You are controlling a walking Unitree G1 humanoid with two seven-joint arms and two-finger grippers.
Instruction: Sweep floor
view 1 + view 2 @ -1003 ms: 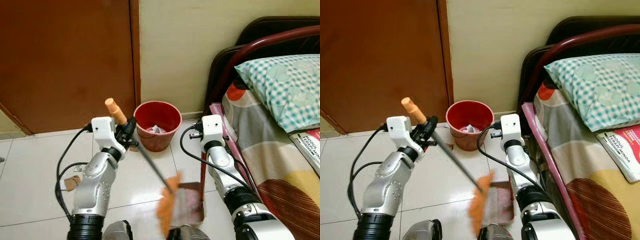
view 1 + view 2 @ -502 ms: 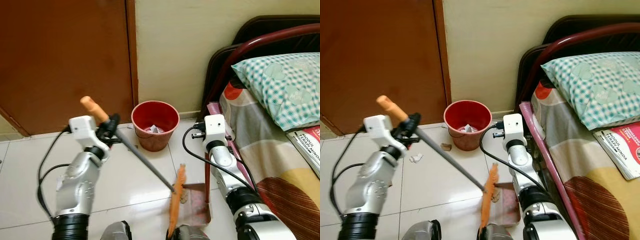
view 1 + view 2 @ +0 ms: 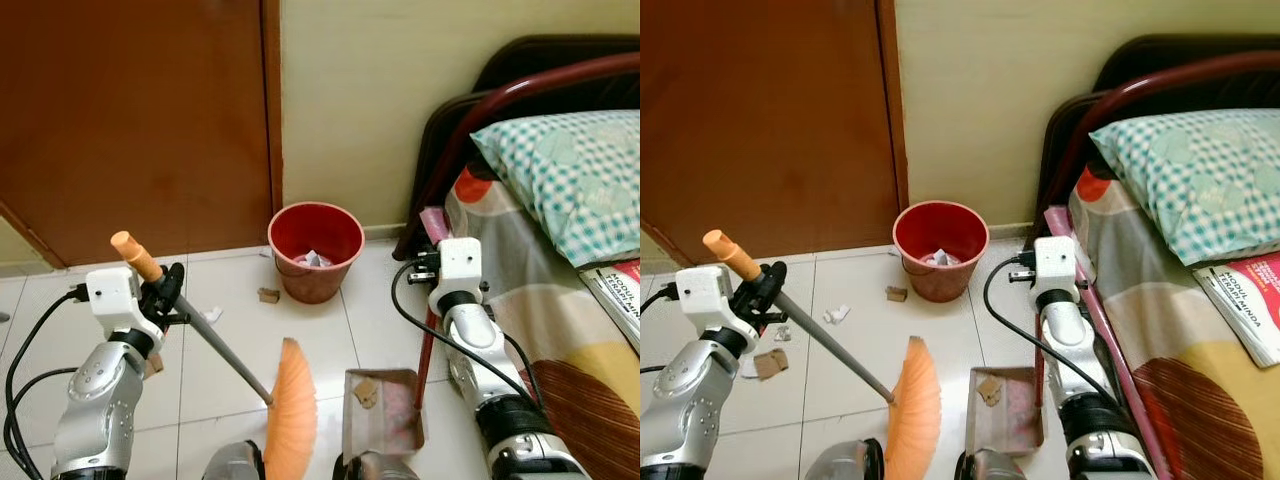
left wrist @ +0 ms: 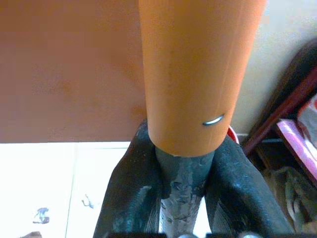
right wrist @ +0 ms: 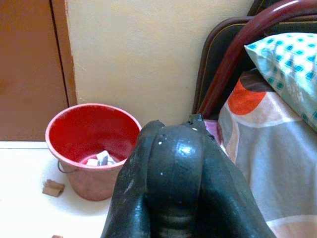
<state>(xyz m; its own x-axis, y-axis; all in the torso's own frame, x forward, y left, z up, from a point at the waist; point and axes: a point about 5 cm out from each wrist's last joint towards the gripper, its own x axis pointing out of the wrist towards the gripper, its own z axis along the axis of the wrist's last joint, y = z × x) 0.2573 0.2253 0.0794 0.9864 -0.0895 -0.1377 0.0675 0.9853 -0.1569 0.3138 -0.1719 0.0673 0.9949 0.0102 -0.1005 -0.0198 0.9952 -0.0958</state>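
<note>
Several scraps (image 3: 897,294) lie on the white tiled floor (image 3: 310,340) before a brown door (image 3: 140,120) and cream wall, a bed (image 3: 560,220) alongside. The left gripper (image 3: 168,295) clenches the broom (image 3: 290,415), bristles down beside the dustpan (image 3: 380,425), which carries one scrap. The right gripper (image 5: 171,173) is clenched on the dustpan's handle (image 3: 428,345). Its wrist view shows paper inside the red bucket (image 5: 94,144).

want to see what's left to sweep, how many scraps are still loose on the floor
4 that I can make out: one scrap left of the bucket, a white one beside the broom handle, a small one and a brown one by the left gripper. More may be hidden.
</note>
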